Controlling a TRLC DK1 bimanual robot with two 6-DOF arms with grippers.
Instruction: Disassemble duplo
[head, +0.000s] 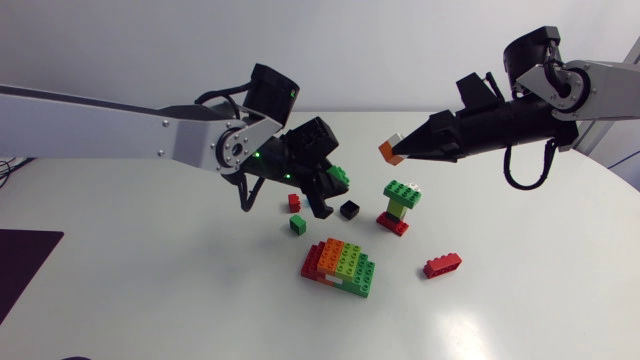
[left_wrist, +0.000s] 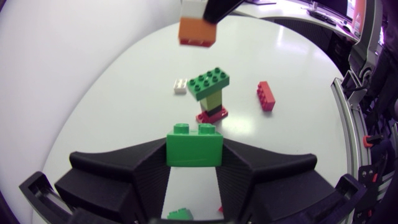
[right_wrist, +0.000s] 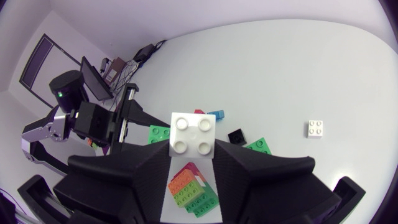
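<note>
Both are pinching: left gripper (head: 330, 186) a green brick (left_wrist: 194, 149), right gripper (head: 399, 153) a white-and-orange pair (left_wrist: 198, 28). Probably light, rigid, slick; squeeze flat sides.

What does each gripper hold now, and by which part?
Left gripper: a green brick, by two opposite sides. Right gripper: a white brick joined to an orange brick, pinched at the white brick's sides.

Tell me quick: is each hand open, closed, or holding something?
Left hand: closed on a green brick.
Right hand: closed on a white brick stuck to an orange brick.
</note>
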